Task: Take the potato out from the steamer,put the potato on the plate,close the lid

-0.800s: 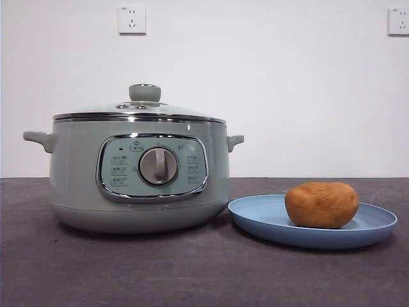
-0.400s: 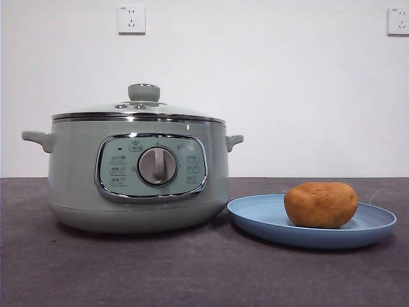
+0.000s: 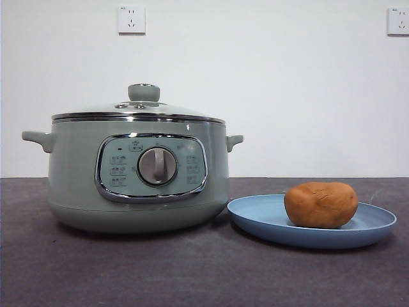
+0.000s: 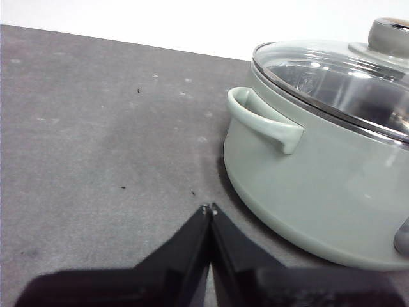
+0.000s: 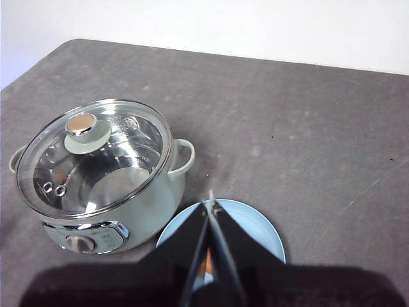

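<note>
You are at the end of the job: the potato lies on the light-blue plate at the lower right of the front view, and the glass lid sits square on the steamer at left. Through the glass, the pot looks empty. The left gripper hangs low beside the steamer's handle, jaws pressed together on nothing; the right gripper hovers high above the plate, likewise closed and empty. By my judgement, nothing remains but to park both arms.
</note>
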You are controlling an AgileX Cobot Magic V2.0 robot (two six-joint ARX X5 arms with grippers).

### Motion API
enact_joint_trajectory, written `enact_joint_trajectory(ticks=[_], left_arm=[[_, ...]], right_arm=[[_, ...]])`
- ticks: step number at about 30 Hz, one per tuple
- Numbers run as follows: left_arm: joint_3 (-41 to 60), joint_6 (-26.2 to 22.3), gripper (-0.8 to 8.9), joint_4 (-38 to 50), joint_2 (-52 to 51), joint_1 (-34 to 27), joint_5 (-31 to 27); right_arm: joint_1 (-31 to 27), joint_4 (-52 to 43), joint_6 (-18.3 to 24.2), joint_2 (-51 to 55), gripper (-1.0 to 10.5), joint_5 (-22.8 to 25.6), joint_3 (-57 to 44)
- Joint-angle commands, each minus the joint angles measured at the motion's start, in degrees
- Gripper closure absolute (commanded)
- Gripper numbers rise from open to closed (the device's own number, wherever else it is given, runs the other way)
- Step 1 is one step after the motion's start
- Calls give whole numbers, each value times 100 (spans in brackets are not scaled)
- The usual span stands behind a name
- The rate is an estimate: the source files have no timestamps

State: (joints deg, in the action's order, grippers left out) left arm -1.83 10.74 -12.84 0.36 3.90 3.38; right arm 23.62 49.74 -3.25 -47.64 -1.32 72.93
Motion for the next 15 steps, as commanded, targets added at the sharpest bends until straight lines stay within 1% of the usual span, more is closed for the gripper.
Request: enact_joint_trajectory(ticks=[1, 11, 15], left_arm=[[63, -4, 817, -31, -13, -15, -26], [63, -4, 817, -31, -13, -15, -28], [63, -4, 817, -31, -13, -15, -28]], right_arm=[[7, -17, -57, 7, 948, 17, -44], [7, 17, -57, 9, 948, 17, -44], [7, 74, 94, 17, 947, 17, -44]])
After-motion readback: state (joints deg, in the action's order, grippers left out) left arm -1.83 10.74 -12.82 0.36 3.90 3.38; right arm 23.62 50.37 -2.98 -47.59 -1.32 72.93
